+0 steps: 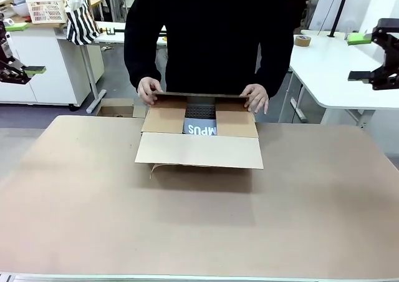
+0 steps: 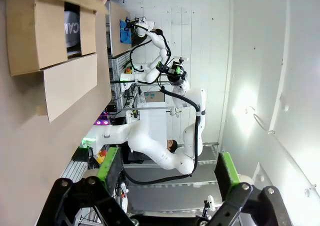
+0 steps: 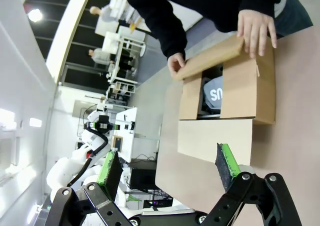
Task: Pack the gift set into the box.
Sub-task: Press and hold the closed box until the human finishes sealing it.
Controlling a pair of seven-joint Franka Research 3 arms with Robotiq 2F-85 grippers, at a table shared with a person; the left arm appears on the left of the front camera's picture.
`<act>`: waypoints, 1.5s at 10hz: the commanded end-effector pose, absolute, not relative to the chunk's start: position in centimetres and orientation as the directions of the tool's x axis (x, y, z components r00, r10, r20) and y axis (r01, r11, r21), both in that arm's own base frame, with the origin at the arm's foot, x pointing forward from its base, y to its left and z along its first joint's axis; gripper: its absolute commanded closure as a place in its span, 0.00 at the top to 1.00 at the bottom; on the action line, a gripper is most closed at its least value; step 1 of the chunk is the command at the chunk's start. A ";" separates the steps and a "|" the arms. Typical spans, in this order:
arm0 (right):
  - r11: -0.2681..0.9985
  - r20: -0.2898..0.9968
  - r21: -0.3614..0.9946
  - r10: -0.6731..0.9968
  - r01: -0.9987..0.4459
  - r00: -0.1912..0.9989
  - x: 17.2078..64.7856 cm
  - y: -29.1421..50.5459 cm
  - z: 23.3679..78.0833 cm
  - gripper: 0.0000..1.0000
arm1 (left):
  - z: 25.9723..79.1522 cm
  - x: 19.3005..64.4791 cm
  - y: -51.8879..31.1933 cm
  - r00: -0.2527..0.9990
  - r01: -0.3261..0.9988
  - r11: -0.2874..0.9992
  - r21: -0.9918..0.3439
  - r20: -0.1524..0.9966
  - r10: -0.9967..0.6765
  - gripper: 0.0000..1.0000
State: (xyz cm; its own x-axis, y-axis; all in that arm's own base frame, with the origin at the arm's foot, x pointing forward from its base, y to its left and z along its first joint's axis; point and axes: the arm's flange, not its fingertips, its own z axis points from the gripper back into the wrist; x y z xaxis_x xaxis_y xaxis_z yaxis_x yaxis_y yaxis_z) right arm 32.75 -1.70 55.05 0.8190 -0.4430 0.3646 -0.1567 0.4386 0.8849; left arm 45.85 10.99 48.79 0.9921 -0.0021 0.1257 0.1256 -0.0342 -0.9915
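Front view: box (image 1: 199, 150) centred on the surface (image 1: 312, 219), a person's hand (image 1: 148, 90) at each end of its far flap. Gift set (image 1: 201, 129) inside, mostly hidden; lettering cut to "MPUS". We judge the box light, stiff; hold by its walls. Left pincer (image 1: 25, 48), right pincer (image 1: 358, 57): both released, empty.

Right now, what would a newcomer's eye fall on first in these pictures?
The brown box sits at mid-table, its side flaps folded in and its near flap spread out toward the robot. A person's hands grip the far flap, and through the gap the gift set shows white lettering. The robot's left hand and right hand hang open, well off to either side.
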 end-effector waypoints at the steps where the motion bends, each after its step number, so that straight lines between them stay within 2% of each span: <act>1: 0.419 0.365 0.892 -0.449 -0.168 0.816 32.9 -1.5 55.0 1.00 | 48.9 45.7 11.0 0.992 0.127 -0.024 -0.992 0.127 -0.007 1.00; 15: 0.419 0.365 0.892 -0.449 -0.168 0.816 32.9 -1.5 55.0 1.00 | 48.9 45.7 11.0 0.992 0.127 -0.024 -0.992 0.127 -0.007 1.00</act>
